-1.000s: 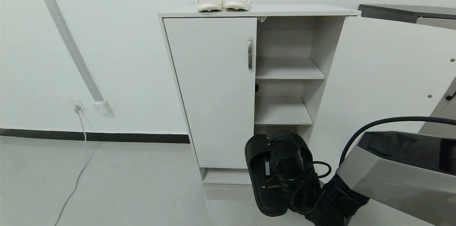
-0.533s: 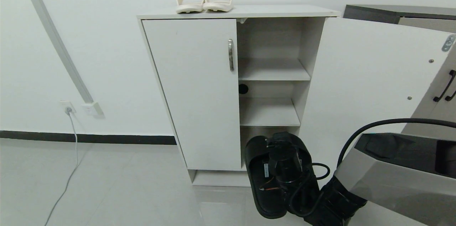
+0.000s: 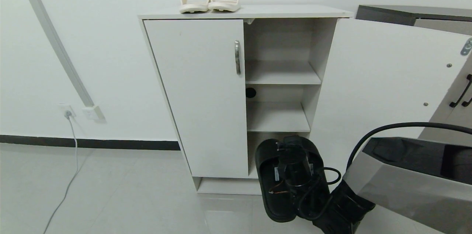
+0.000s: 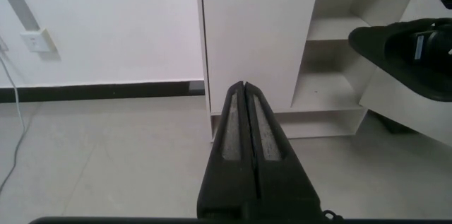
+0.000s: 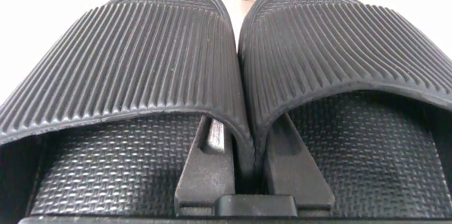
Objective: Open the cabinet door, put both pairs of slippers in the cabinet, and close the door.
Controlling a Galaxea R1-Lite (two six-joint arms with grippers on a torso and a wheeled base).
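The right gripper (image 5: 244,150) pinches the black slippers (image 3: 276,184) as a pair. One of its fingers (image 5: 208,157) sits inside each slipper, and the two inner side walls are squeezed together between them, under the ribbed straps. In the head view the gripper comes in from the heel end, at about 5 o'clock of the pair.

The slippers lie side by side with their inner edges touching and their footbeds turned up toward the head camera. Their long axis runs roughly from 6 to 12 o'clock, leaning a little toward 11. The toes and straps are at the 12 o'clock end, just in front of the lowest compartment of the cabinet (image 3: 295,11). The heels are at the 6 o'clock end, above the floor (image 3: 110,189).

The cabinet's right door (image 3: 376,90) stands swung wide toward 3 o'clock, showing two bare shelves (image 3: 280,73). The left door (image 3: 199,97) is closed, with its metal handle (image 3: 237,58) on the inner edge.

The cream slippers (image 3: 209,0) sit side by side on the cabinet top, toward its 11 o'clock corner.

The left gripper (image 4: 244,93) has its fingers pressed together on nothing. It hangs over the floor, facing the closed door.
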